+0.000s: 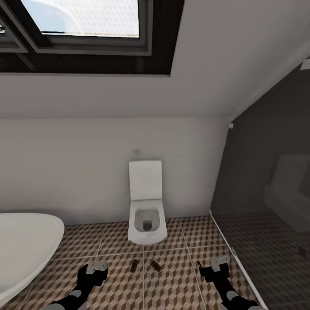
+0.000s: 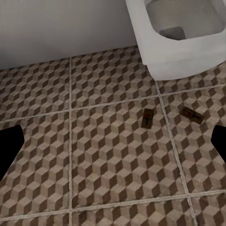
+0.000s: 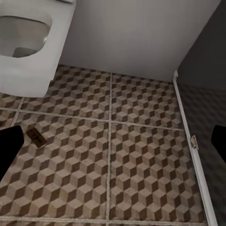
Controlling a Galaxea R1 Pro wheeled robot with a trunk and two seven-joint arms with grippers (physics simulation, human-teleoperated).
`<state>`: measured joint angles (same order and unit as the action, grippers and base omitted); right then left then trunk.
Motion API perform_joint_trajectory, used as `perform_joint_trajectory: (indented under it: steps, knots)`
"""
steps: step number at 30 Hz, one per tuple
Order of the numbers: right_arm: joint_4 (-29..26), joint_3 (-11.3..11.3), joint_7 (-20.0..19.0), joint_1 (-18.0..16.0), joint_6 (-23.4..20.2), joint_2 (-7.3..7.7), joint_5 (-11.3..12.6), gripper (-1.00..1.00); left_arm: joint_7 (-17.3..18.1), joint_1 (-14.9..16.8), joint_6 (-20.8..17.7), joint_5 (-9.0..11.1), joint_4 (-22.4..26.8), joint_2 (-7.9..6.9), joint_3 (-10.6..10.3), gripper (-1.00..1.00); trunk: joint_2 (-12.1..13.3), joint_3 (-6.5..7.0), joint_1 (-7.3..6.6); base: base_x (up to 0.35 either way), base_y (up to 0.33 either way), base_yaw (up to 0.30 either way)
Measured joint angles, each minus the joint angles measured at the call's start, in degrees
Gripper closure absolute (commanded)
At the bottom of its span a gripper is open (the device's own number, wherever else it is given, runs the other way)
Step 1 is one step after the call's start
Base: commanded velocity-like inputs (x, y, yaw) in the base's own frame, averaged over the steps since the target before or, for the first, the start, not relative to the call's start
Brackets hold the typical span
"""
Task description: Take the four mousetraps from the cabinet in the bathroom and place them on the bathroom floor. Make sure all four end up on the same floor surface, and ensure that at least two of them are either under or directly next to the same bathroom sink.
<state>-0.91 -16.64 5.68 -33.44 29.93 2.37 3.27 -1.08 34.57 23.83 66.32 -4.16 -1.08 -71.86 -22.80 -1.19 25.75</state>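
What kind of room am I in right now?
A bathroom, by the look of it: a white toilet against the wall, the curved rim of a white bathtub, and cube-patterned floor tiles. Two mousetraps lie on the tiles in front of the toilet.

At the bottom of your head view, your two arms come up from the lower edge as slim black limbs with grey bands at the joints. Your left gripper (image 1: 97, 268) at lower left ends in a pale grey-white block with a small dark detail on its face, mounted on a black wrist. Your right gripper (image 1: 219, 263) at lower right looks the same: light grey head, black housing beneath. In each wrist view, your fingers (image 2: 8, 149) appear as plain matte black wedges at the left and right edges, unmarked (image 3: 7, 148).
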Motion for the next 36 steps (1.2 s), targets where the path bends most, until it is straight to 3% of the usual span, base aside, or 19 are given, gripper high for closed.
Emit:
perform_joint_trajectory:
  steps: [36]
  knots:
    - [0.0,0.0,0.1,0.0,0.0,-0.07,0.0,-1.00,0.0,0.0,-0.1,0.0,0.0,0.01,0.0,-1.00,-0.1,3.26,0.01,0.000,0.000,0.000]
